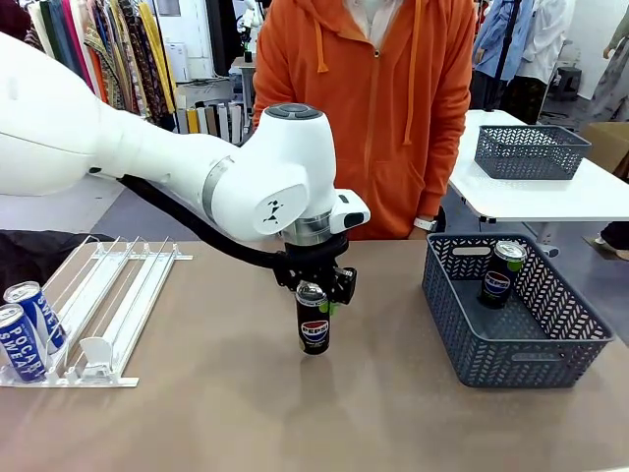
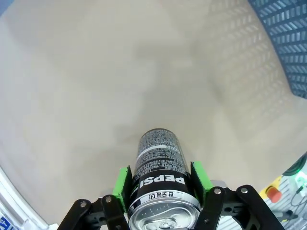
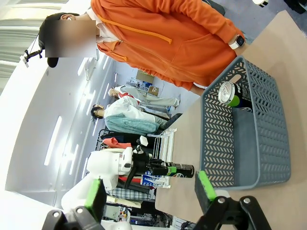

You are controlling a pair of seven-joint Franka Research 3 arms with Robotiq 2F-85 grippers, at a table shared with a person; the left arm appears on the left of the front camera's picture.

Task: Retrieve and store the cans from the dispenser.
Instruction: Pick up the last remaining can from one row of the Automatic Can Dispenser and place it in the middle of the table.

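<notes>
While pinching the can (image 1: 313, 332) high in the left end effector (image 1: 314, 295), risking a slip. Clear of the basket (image 1: 521, 359) rim; holding the right end effector (image 3: 149, 189) open.

Cans, four in total: two blue-and-white Pocari Sweat cans, the rear one (image 1: 35, 310) and the front one (image 1: 20, 344), and two dark cans bearing the Pepsi logo, the middle one (image 1: 313, 323) and the right-hand one (image 1: 500, 275). Dispenser (image 1: 138, 295): one. Grey mesh baskets, two: near basket (image 1: 511, 344) and far basket (image 1: 531, 155). People (image 1: 364, 108): at least two.
</notes>
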